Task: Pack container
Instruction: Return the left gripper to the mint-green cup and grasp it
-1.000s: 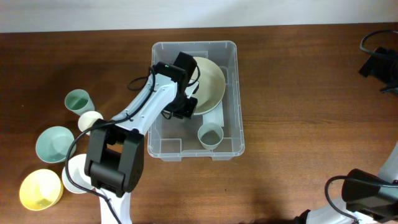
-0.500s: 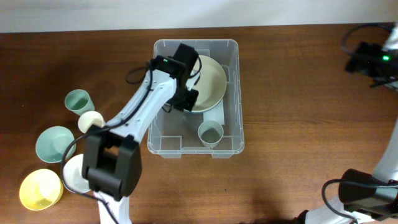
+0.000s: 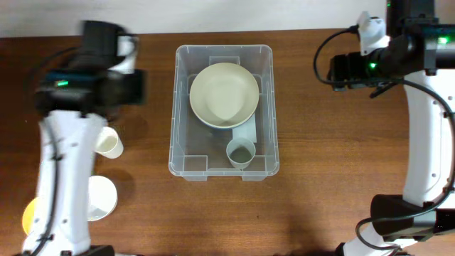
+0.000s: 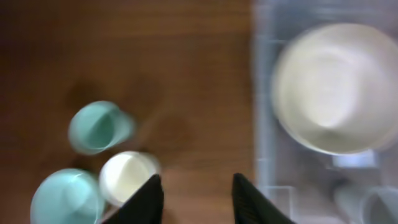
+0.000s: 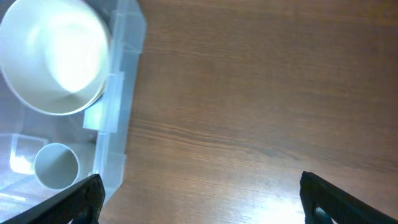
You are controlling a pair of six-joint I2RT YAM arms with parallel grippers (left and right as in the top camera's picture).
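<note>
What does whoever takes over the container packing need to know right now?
Left pincer: open, empty, above the table left of the container.
Right pincer: open, empty, above the table right of it.
Done: cream bowl and grey-green cup are inside the container.
Left outside: teal cup, cream cup, teal bowl, white bowl.

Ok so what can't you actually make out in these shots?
Overhead: the left arm hides whatever lies under it; a yellow bowl shows only as a sliver.
Left wrist: motion blur smears the green cup and the container, losing detail.
Right wrist: the frame edge cuts off the container's left part; the right gripper shows only fingertips.
</note>
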